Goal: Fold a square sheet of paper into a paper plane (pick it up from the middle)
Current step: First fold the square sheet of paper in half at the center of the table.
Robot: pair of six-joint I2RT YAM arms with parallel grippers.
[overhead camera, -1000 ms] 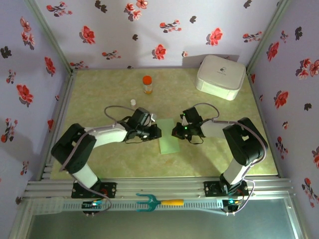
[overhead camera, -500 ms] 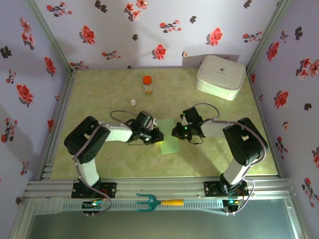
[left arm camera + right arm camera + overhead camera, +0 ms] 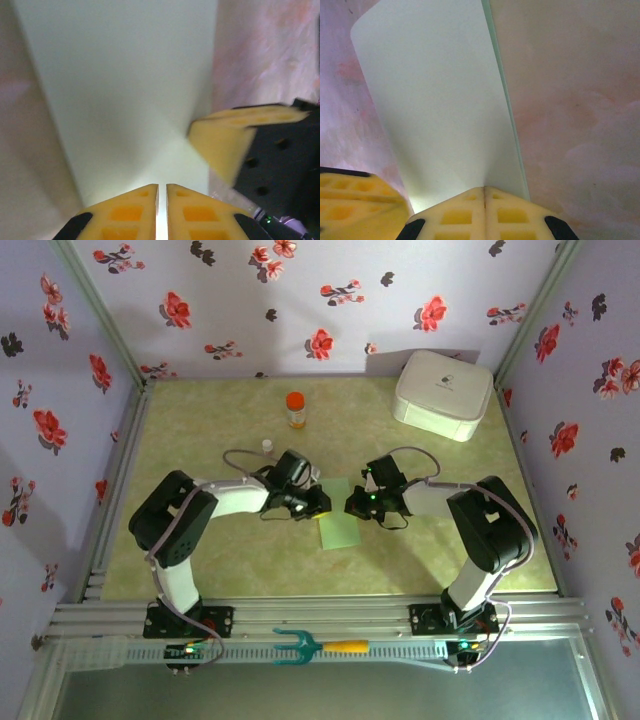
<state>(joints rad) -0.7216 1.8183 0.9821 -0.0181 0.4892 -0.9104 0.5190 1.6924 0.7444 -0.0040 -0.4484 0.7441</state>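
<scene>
Square sheet of paper [image 3: 440, 100], one end beneath fingers [image 3: 465, 212]

Three walls enclose the cell: back wall [image 3: 320, 300], left wall [image 3: 50, 440] and right wall [image 3: 590, 440], all covered in lavender wallpaper printed with red and black flowers. A metal post [image 3: 100, 310] stands in each rear corner. The surface [image 3: 200, 420] is pale green and marbled. A slotted aluminium rail [image 3: 330, 615] runs along its near edge.

Right gripper [image 3: 484, 192] at bottom centre, jaws closed tight, tips on near end of paper [image 3: 435, 100]. Paper pale green, flat on table [image 3: 570, 125], doubled edge along right side, far-left corner rounded. Second yellow finger [image 3: 355, 205] bottom-left, just beside paper.
</scene>
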